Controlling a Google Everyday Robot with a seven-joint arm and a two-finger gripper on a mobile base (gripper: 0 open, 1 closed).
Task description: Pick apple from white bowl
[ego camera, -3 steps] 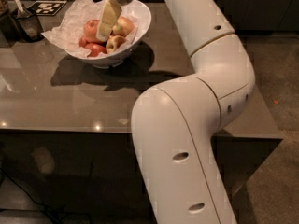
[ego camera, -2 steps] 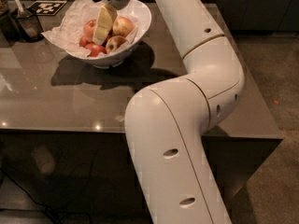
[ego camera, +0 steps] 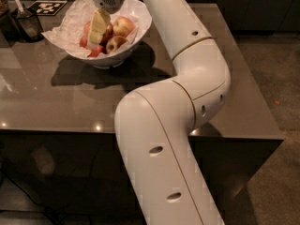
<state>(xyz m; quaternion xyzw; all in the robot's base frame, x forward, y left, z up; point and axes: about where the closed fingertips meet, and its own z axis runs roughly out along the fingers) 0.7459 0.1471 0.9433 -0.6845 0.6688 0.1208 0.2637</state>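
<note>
Arm (ego camera: 159, 139): it is the largest thing in view. It rises from below the counter's near edge, bends over the right half of the top and reaches back to the far-left area. Counter (ego camera: 56, 102): dark and glossy, with bare surface showing from the bowl's shadow forward to the near edge and along the left edge. White bowl (ego camera: 139, 20): it sits near the far edge, left of the middle, and its crumpled paper (ego camera: 65, 27) spills over the rim toward the far-left corner. A black holder (ego camera: 23, 25) and a patterned card (ego camera: 47, 7) lie at that corner, near the bowl but apart from it. The apple (ego camera: 86, 30) lies in the left part of the bowl, half hidden. A yellow-and-red apple (ego camera: 123, 26) lies to its right, and smaller ones (ego camera: 115, 43) lie nearer us. The gripper (ego camera: 97, 32) hangs at a slant inside the bowl, right in front of the apple. We cannot tell how wide it stands, but it has hold of nothing. Our judgement is that the step in hand is the approach to the apple. The next move calls for a firm close on the red apple alone, then a straight lift clear of the raised rim without dragging the paper. The safest open room is upward and toward the near edge, and the far-left corner is crowded.
</note>
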